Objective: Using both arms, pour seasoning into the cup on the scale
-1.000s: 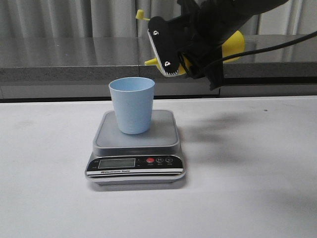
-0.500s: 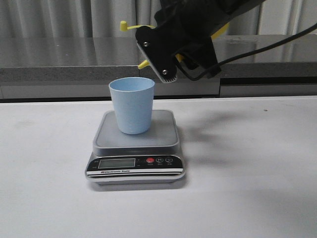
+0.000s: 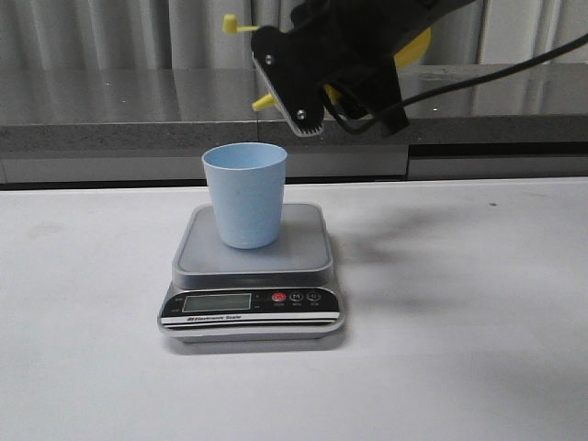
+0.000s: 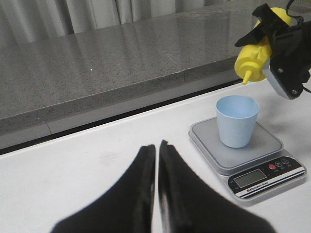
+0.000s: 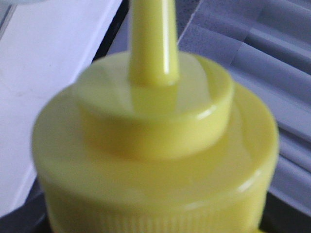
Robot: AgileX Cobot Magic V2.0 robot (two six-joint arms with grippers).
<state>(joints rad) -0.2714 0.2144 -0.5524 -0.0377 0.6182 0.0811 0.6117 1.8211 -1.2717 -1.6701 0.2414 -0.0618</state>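
The right gripper (image 3: pixel 308 87) holds the bottle (image 4: pixel 253 57) tilted above the cup (image 3: pixel 244 194) on the scale (image 3: pixel 252 276); the left gripper (image 4: pixel 156 194) is pinched closed, empty.

The scale (image 3: pixel 253 276) carried the only lettering. A white line of print ran along its black front panel below the LCD display (image 3: pixel 217 301); it seemed to read "Electronic Scale", though it was too small to be sure. The marks on its round buttons (image 3: pixel 296 297) were illegible, and the display showed no readable digits.
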